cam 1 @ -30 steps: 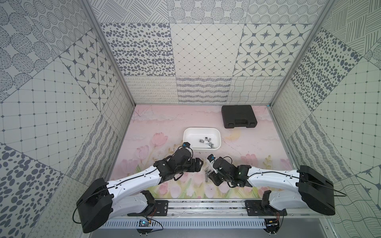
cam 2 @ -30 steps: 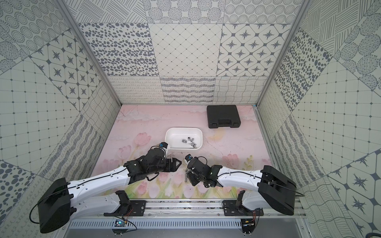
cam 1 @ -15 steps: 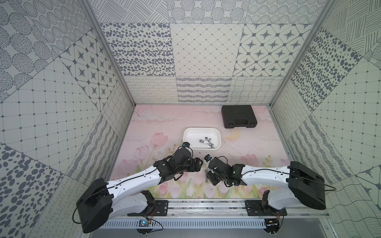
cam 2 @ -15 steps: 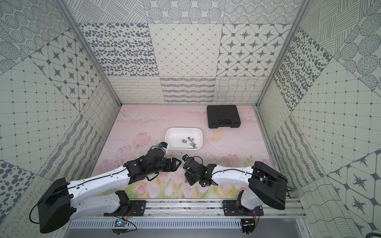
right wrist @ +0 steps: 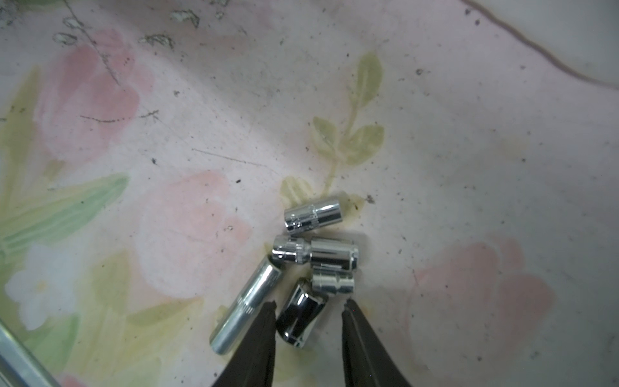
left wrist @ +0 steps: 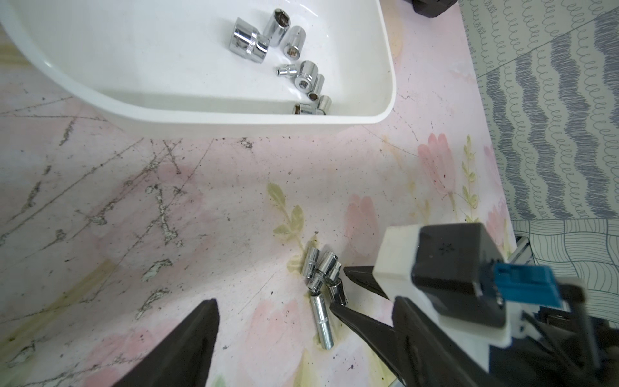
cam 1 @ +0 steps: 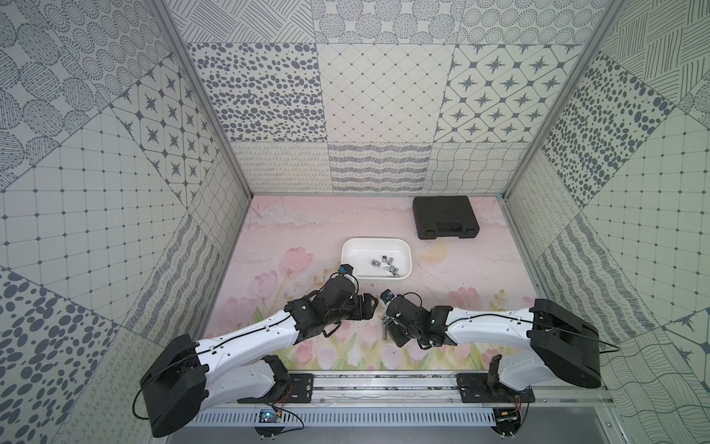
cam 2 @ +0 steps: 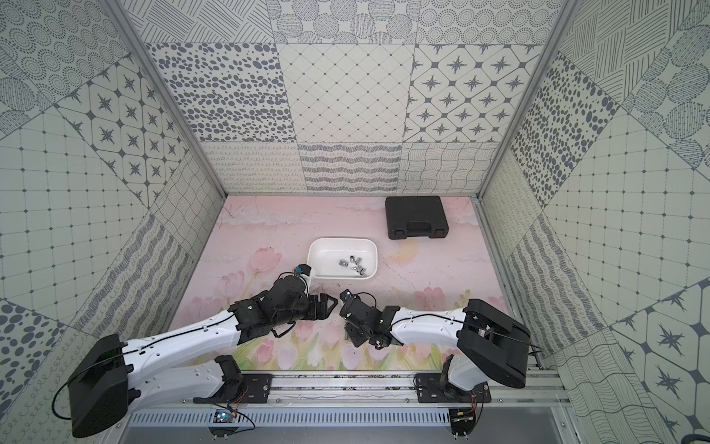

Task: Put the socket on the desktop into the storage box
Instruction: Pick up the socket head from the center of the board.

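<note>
Five sockets (right wrist: pixel 331 254) are lying bunched on the desktop (right wrist: pixel 201 134). I am straddling the darkest socket (right wrist: pixel 299 318) with my right gripper (right wrist: pixel 310 303), jaws apart. My left gripper (cam 1: pixel 373 304) is hanging spread.

Black moulded tool case (cam 1: pixel 445 217) lies flat, lid closed (handle side faces front), near the back wall toward the right corner; grey-patterned tile panels (cam 1: pixel 380 92) line back and sides

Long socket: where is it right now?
The long socket lies flat on the mat in the right wrist view, beside the loose sockets, just outside the jaws of the right gripper, nearer the robot than the storage box.
</note>
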Robot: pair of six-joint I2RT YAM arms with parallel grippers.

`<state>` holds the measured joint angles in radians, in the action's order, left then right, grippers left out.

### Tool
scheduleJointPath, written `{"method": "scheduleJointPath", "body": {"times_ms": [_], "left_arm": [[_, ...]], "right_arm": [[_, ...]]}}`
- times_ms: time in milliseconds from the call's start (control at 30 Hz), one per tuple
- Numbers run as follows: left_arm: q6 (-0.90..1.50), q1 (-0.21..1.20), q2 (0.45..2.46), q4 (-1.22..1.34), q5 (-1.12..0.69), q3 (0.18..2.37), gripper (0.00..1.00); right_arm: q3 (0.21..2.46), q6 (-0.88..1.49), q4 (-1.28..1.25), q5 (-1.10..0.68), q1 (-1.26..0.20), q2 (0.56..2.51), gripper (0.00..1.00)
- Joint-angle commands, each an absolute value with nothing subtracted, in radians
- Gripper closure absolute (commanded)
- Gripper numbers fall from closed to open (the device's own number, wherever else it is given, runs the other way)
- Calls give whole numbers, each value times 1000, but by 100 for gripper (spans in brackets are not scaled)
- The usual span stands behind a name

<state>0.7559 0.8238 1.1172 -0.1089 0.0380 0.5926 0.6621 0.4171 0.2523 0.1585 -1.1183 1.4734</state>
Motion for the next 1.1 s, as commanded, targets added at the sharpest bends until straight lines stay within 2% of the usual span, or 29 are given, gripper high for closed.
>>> {"method": "scheduleJointPath", "body": {"times_ms": [0, 533, 900, 1067], "left_arm": [[747, 831, 1111, -102, 57, 597, 14], [748, 831, 1115, -101, 57, 597, 14], [748, 831, 1111, -103, 58, 597, 14], [747, 831, 1110, -104, 61, 597, 14]], "right_arm": [[680, 434, 257, 183, -1126, 1476, 65], [691, 430, 255, 170, -1126, 1501, 71], [699, 430, 260, 178, -1126, 1514, 71], [701, 430, 263, 175, -1126, 1523, 77]]}}
